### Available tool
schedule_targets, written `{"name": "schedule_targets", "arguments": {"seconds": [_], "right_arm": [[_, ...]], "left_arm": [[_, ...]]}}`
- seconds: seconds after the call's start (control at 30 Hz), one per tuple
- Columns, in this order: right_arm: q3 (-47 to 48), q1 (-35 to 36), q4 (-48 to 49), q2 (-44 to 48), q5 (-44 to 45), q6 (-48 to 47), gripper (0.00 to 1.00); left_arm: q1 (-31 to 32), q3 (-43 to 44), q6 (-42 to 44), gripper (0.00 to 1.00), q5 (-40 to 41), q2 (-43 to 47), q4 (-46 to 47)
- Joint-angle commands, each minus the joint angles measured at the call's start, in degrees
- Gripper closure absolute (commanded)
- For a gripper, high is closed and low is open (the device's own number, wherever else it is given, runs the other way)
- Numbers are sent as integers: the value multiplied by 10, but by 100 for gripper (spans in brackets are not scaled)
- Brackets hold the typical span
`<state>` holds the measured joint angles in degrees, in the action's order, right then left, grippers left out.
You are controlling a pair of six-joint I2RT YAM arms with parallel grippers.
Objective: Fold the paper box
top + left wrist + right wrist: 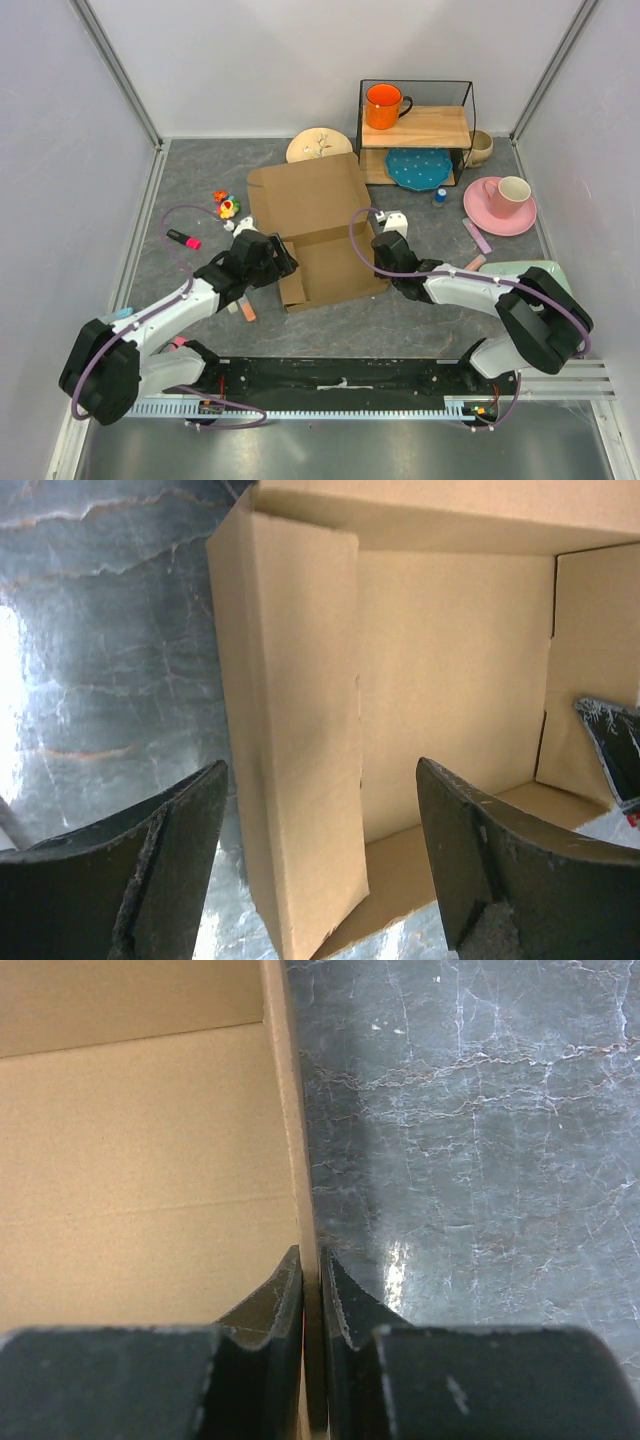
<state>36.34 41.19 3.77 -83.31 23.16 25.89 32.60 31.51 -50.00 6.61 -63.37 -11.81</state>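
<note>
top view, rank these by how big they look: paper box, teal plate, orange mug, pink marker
1. paper box
2. teal plate, partly hidden by shelf
3. orange mug, nearer the camera
4. pink marker

Paper box (310,205): one, centre of table. Plates: three. Cream plate (312,145) far, behind the box; teal plate (418,167) on the lower shelf board; pink plate (482,208) at right. Cups: three. Orange mug (383,106) on the top board, beige cup (481,147) just right of the shelf, cream cup (514,192) on the pink plate. Wire-framed shelf (440,125): one, two boards. Marker pens: four counted. Pink marker (184,239) left, orange marker (246,311) near left, lilac marker (477,236) and salmon marker (474,263) right. Small blue bottle (440,196): one. Small coloured toys (226,206), left: one cluster, number unclear.
</note>
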Motion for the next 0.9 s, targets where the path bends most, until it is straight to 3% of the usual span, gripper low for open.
{"name": "schedule_targets", "arguments": {"seconds": [0.0, 0.2, 0.37, 0.43, 0.6, 0.8, 0.87], "right_arm": [[-11, 9, 15, 4, 34, 33, 85], [-27, 16, 17, 5, 40, 50, 86], [-44, 17, 20, 16, 42, 54, 87], [-52, 18, 21, 22, 42, 57, 88], [-81, 23, 23, 50, 37, 71, 89], [-116, 35, 19, 90, 51, 98, 91], [-123, 42, 18, 97, 58, 109, 92]], "left_arm": [[4, 57, 53, 18, 31, -52, 12], [25, 84, 87, 33, 67, -123, -18], [54, 83, 97, 58, 108, -162, -30], [55, 85, 101, 64, 111, -174, -31], [59, 95, 104, 65, 123, -214, -28], [63, 113, 119, 96, 140, -242, -20], [67, 123, 126, 98, 151, -247, -19]]}}
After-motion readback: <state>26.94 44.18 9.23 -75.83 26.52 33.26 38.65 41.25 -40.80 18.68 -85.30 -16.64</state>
